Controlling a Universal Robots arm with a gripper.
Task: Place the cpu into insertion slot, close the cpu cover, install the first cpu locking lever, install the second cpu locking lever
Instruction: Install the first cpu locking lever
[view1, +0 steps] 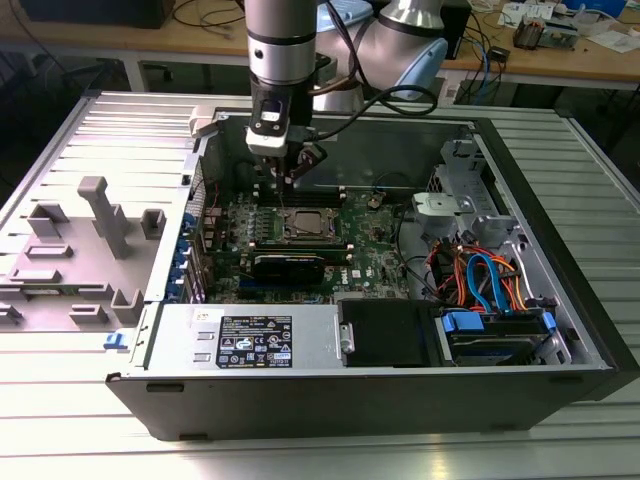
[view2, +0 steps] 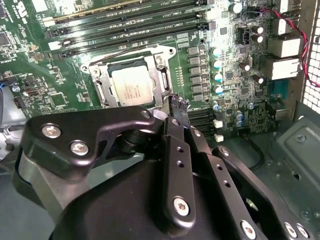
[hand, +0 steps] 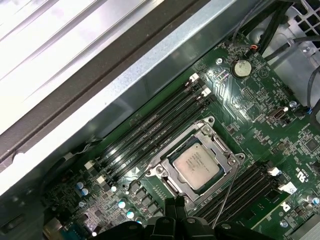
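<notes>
One chip (view2: 134, 85) sits just beyond my claw (view2: 176, 103), pinched narrow.
Exterior view adds the case (view1: 380, 395); I count one cover (hand: 222, 146).

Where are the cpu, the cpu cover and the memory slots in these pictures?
cpu (hand: 197, 167), first wrist view, middle of its silver top.
cpu cover (hand: 176, 146), first wrist view, metal frame strip along one edge of the chip.
memory slots (hand: 150, 129), first wrist view, middle of the long black bank.
</notes>
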